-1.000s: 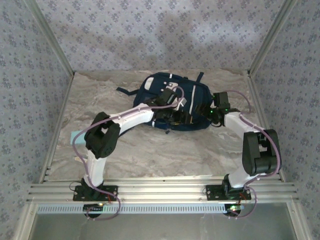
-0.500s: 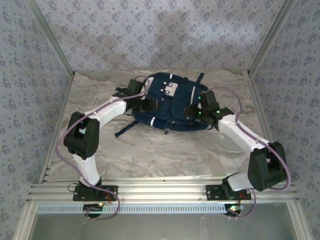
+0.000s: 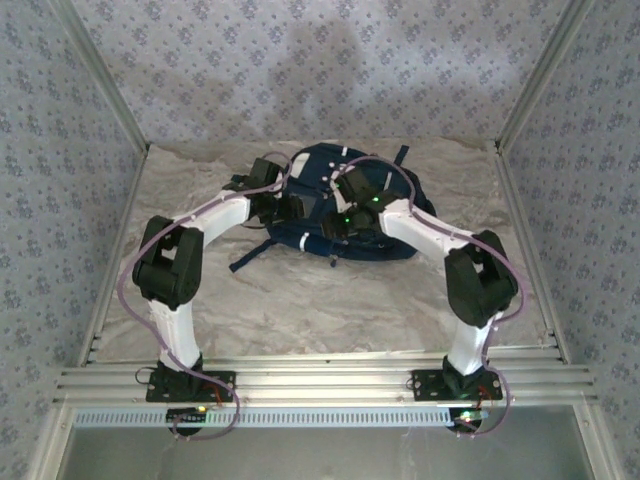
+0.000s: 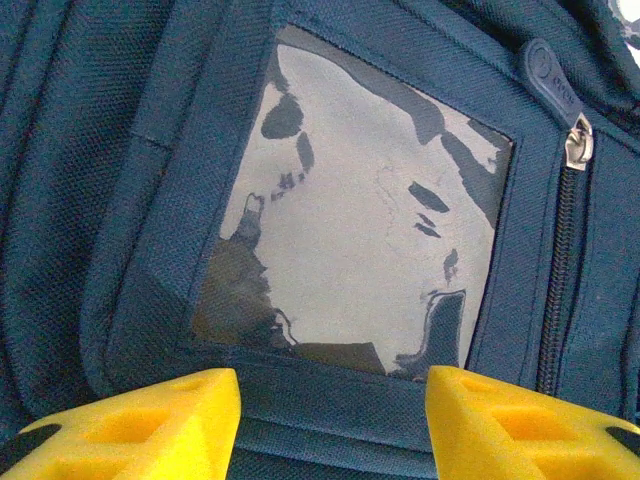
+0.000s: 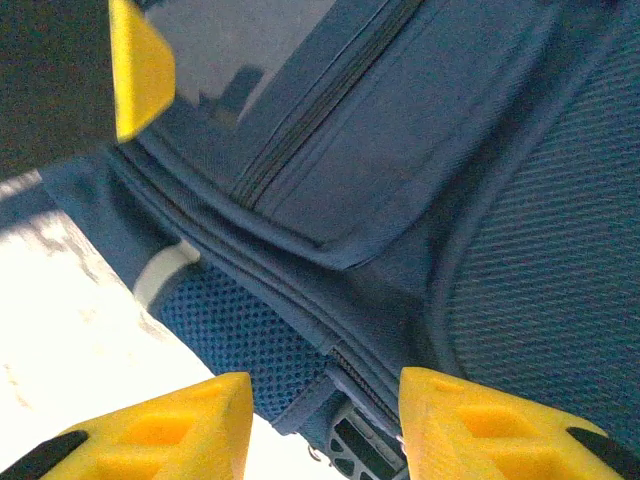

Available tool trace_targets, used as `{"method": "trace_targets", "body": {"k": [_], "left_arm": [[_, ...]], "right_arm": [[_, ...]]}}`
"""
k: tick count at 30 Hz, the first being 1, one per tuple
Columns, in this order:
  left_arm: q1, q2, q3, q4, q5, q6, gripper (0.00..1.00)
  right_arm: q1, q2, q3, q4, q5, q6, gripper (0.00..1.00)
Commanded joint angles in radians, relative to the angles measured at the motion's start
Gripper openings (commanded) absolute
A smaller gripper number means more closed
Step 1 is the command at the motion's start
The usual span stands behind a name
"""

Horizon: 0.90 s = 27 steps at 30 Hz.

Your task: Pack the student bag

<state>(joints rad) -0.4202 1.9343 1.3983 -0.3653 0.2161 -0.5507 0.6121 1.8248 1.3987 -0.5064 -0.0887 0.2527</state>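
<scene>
We saw a navy-blue student bag (image 3: 385, 243) with a glossy grey square patch (image 4: 360, 230), and a table (image 3: 330, 300) marbled in beige and grey. The left hand (image 4: 332, 392) and the right hand (image 5: 325, 392) both had bright yellow fingers, and the walls (image 3: 300, 60) bore a pale grey-blue floral print.

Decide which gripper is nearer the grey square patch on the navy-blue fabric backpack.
Left. The left gripper hovers beside the grey square patch; the right gripper is farther off, at the edge of the navy-blue backpack.

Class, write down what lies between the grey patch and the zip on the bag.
In the left wrist view, just a narrow navy band of the bag runs between the grey patch and the zip; nothing else.
</scene>
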Motion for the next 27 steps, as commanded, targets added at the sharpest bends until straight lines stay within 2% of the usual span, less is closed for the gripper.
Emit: {"method": "trace_targets", "body": {"k": [1,5,11,19,21,27], "left_arm": [[0.015,0.057,0.002,-0.027,-0.004,-0.002,0.53],[0.020,0.072,0.014,-0.036,0.014,0.001,0.53],[0.023,0.074,0.020,-0.046,0.012,0.002,0.53],[0.026,0.081,0.028,-0.063,0.009,0.012,0.53],[0.028,0.077,0.025,-0.065,0.006,0.012,0.53],[0.032,0.076,0.025,-0.064,0.000,0.008,0.53]], "right_arm": [[0.046,0.060,0.089,-0.152,0.088,-0.193,0.44],[0.067,0.153,0.181,-0.237,0.152,-0.334,0.43],[0.090,0.237,0.249,-0.314,0.299,-0.449,0.44],[0.086,0.274,0.244,-0.343,0.293,-0.486,0.49],[0.073,0.287,0.237,-0.354,0.229,-0.477,0.49],[0.035,0.255,0.174,-0.318,-0.123,-0.433,0.42]]}}
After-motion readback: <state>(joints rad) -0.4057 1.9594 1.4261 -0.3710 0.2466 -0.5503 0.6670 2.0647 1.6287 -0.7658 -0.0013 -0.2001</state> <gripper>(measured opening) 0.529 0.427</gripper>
